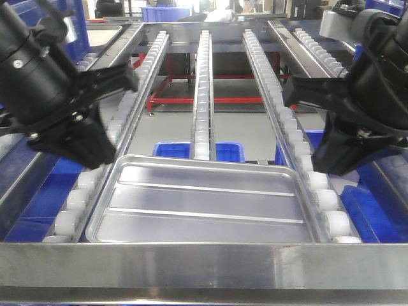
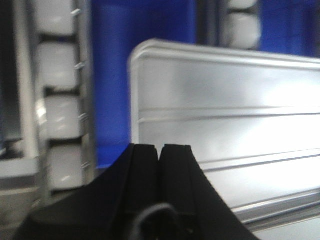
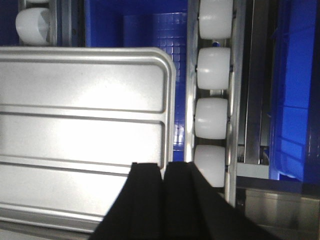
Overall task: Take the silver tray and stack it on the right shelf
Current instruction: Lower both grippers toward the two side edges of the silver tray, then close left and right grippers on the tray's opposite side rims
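Front-facing view: silver tray [image 1: 204,204] on roller rack [image 1: 203,95]. My left pincer [image 2: 160,147], right pincer [image 3: 163,167]: closed, empty. I'd open before gripping rims.

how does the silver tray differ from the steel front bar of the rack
The silver tray has a raised rim, rounded corners and two long ridges; the front bar is flat and plain. The tray fits between the outer roller rails; the bar runs the full width of the front view. The tray lies just behind the bar. Both are silvery metal.

Silver tray [image 1: 204,201] on roller rack [image 1: 203,95] (steel)
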Tool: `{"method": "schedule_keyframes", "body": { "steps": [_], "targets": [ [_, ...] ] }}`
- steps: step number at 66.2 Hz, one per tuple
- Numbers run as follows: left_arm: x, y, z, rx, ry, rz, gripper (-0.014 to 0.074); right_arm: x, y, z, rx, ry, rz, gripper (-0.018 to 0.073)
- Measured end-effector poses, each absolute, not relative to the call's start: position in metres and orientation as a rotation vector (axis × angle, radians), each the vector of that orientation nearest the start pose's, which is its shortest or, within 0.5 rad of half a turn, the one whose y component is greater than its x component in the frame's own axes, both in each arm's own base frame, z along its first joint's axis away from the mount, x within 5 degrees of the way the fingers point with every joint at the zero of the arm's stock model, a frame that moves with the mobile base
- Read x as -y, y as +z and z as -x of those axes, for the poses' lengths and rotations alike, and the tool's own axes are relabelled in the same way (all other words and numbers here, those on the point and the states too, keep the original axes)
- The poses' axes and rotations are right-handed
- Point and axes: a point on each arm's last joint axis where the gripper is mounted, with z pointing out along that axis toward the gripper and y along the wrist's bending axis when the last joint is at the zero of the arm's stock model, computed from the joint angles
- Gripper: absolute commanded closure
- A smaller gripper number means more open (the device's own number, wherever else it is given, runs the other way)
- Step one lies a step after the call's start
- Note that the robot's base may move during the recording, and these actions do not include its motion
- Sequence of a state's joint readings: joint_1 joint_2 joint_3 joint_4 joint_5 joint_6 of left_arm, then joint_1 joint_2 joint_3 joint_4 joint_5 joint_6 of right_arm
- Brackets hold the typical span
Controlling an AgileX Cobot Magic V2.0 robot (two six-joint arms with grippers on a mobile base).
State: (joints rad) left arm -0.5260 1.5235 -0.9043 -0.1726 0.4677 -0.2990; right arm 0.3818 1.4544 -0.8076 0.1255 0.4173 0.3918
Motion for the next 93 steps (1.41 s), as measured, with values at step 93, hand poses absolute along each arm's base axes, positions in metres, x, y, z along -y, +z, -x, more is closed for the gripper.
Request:
{"method": "schedule_keyframes", "body": {
  "steps": [93],
  "targets": [
    [0.198, 0.209, -0.276, -2.827, -0.097, -0.200, 0.0685, -0.139, 0.209, -0.275, -2.687, 0.193, -0.164, 0.0480]
  ]
}}
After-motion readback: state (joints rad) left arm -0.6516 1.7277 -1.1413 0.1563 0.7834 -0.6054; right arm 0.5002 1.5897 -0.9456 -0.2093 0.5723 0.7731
